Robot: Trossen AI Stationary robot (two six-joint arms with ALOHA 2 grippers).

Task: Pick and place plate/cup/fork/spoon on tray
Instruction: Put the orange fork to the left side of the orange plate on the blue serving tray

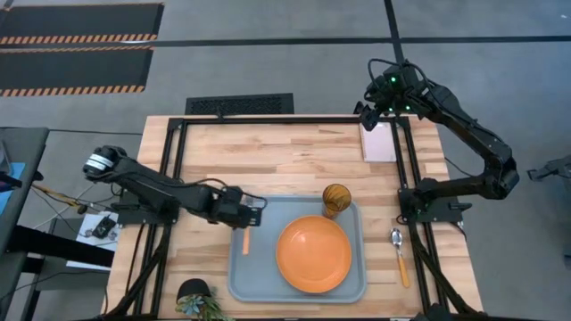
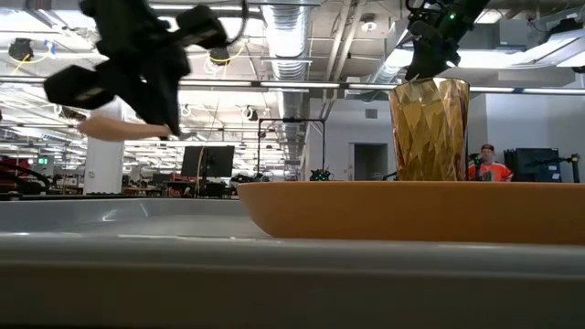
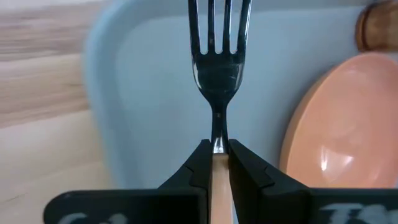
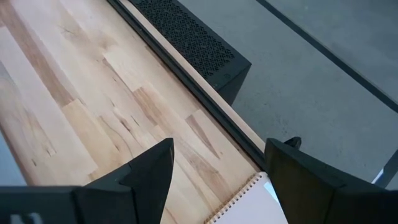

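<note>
My left gripper [image 1: 252, 212] is shut on the fork over the left part of the pale grey-blue tray [image 1: 259, 283]. The fork's orange handle [image 1: 246, 240] points toward the table's near edge, and its tines [image 3: 214, 31] point away. The orange plate [image 1: 313, 253] lies in the tray. The amber cup [image 1: 336, 199] stands at the tray's far right corner. The spoon [image 1: 399, 254] lies on the table to the right of the tray. My right gripper [image 4: 217, 158] is open and empty, high over the table's far right corner. My left gripper pinches the fork between its two fingers where the metal neck meets the orange handle [image 3: 216, 149]. The fingers come from above. The fork is clear of the tray, with its handle [image 2: 119, 128] sticking out on one side of the fingers and its tines on the other.
A pink pad [image 1: 379, 141] lies at the table's far right corner, below my right gripper. A small plant [image 1: 196, 299] stands at the near edge, left of the tray. Bare wood lies across the far half of the table.
</note>
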